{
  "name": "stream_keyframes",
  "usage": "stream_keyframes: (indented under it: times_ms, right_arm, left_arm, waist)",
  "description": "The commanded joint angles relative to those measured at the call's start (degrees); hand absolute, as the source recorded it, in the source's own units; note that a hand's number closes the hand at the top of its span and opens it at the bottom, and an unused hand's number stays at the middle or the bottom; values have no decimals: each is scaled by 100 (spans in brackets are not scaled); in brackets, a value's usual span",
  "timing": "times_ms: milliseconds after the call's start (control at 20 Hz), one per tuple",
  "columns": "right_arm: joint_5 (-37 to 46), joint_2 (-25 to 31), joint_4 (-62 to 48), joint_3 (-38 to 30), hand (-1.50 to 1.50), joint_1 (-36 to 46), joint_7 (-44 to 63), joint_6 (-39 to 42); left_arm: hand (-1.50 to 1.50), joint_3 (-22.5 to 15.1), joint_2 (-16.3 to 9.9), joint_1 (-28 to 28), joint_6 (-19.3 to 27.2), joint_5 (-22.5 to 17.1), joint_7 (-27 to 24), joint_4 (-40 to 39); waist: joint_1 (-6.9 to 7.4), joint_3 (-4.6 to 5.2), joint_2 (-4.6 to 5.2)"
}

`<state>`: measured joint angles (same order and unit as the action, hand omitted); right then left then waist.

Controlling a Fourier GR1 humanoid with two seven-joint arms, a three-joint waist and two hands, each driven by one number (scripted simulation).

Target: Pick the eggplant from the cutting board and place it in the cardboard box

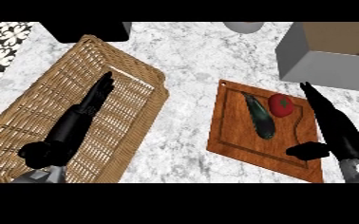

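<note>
With our right hand (335,130) spread open at the cutting board's (235,142) three o'clock edge, we judge the centred eggplant (259,115) light, smooth, slippery; grasp its thicker lower half.

Eggplant (259,115) and tomato (282,105) sit on the cutting board (235,137) at lower right; wicker basket (133,118) left, cardboard box (312,57) upper right.

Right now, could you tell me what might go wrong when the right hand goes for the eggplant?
The tomato lies close beside the eggplant on the cutting board, so the open right hand could knock it or grab it instead. The cardboard box looks tall, so the eggplant may catch its wall if carried low.
</note>
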<state>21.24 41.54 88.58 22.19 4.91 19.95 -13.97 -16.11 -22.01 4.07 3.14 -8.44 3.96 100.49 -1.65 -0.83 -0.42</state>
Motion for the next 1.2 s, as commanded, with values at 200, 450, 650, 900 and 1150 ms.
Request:
stream_keyframes:
  times_ms: [200,450,650,900,1150]
  right_arm:
    - [456,441,1768,577,-150,987,2916,1926]
    - [-671,-166,2076,609,-150,1617,4388,3050]
    - [-1347,-506,1783,311,-150,2113,5044,3342]
    - [-1258,-935,1478,497,-150,2403,5476,3061]
    - [-939,-1182,881,610,-150,2372,5047,2840]
  left_arm:
    - [0,-208,83,409,37,147,256,-468]
    - [0,-329,286,707,163,226,196,-868]
    - [0,-490,338,744,254,231,324,-720]
    - [0,-454,200,696,213,176,163,-778]
    - [0,-402,187,670,178,86,-225,-1164]
  waist:
    - [66,122,21]
    - [102,110,69]
    - [163,96,59]
    - [183,95,57]
    - [159,93,66]
